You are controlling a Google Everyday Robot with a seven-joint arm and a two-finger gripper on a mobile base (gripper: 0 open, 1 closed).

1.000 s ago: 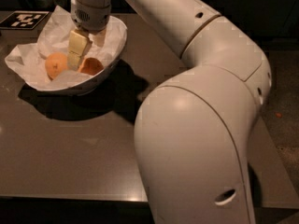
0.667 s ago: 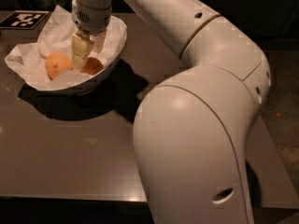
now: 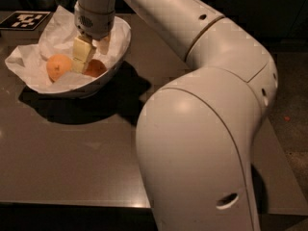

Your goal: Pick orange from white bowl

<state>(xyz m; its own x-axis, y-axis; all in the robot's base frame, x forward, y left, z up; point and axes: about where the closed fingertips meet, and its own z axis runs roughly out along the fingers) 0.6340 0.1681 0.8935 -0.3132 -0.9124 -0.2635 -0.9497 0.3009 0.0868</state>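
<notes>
Crumpled white paper (image 3: pixel 29 64) spilling over the left rim is my first worry: a fingertip could snag a fold and drag it, or tip the white bowl (image 3: pixel 109 73) on the dark table (image 3: pixel 72 148). Next along, the paler fruit (image 3: pixel 58 66) with the stem dimple lies just beside the near finger, so a small drift left would nudge it or close on the wrong one. The gripper (image 3: pixel 91 57) is down inside the bowl with its fingers apart, the near one partly hiding the orange (image 3: pixel 96 67), which sits low on the paper towards the right side. I can't tell whether either pad touches it. It's smooth and round, and I'd guess an off-centre squeeze would make it pop out and roll. The bowl holds just the paper and two fruits. The big white arm (image 3: pixel 207 129) fills the right.
</notes>
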